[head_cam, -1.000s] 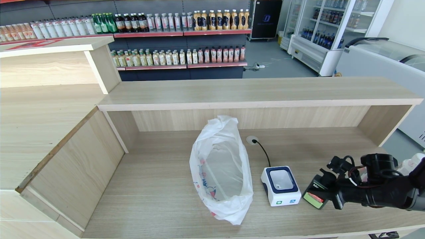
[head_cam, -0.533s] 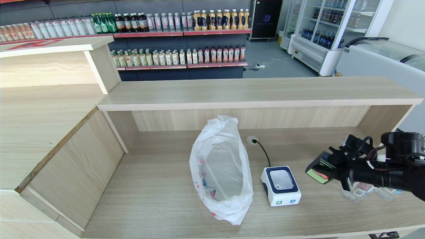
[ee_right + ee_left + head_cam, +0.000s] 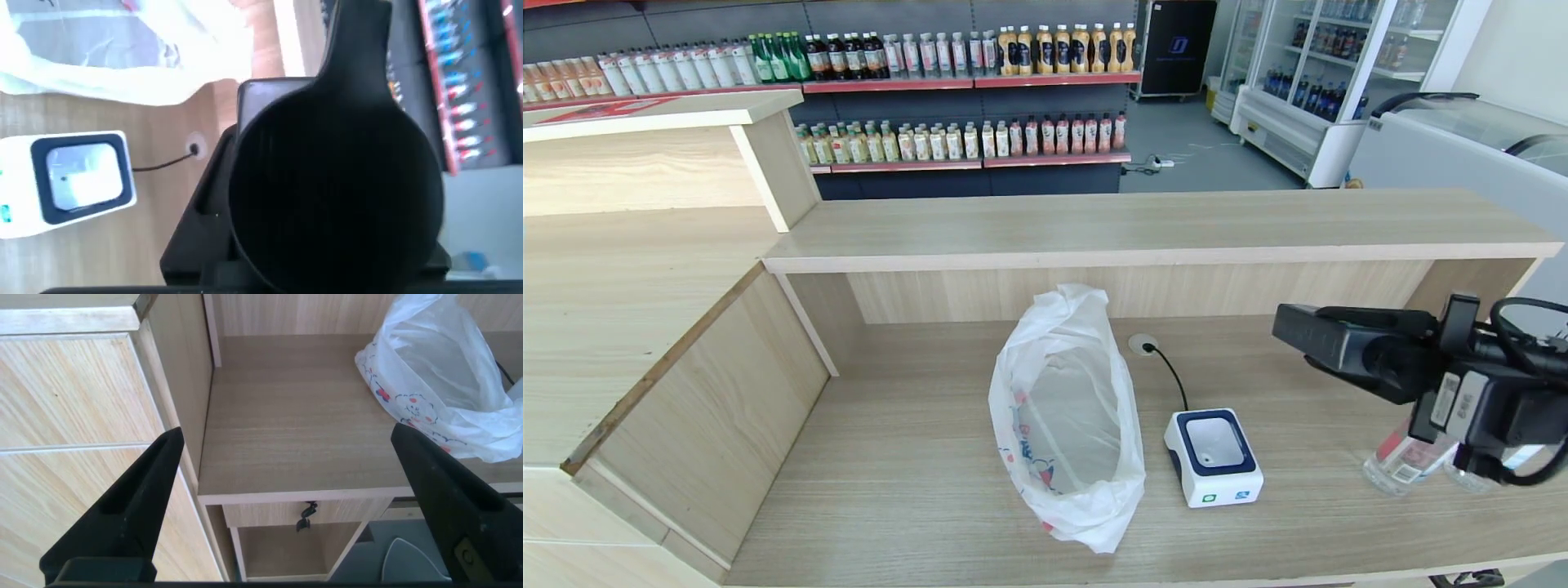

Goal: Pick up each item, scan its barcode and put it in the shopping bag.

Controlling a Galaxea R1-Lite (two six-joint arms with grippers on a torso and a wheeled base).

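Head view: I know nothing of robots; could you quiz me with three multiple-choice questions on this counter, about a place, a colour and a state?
1. Relative to the shopping bag, the scanner sits: A) inside it B) on the counter at its right C) under it.
2. The bag is mostly: A) black B) green C) white.
3. The bag's mouth is: A) open B) knotted shut C) folded flat.
Answers: 1 B, it stands beside the bag; 2 C, pale plastic with small prints; 3 A, its inside shows.
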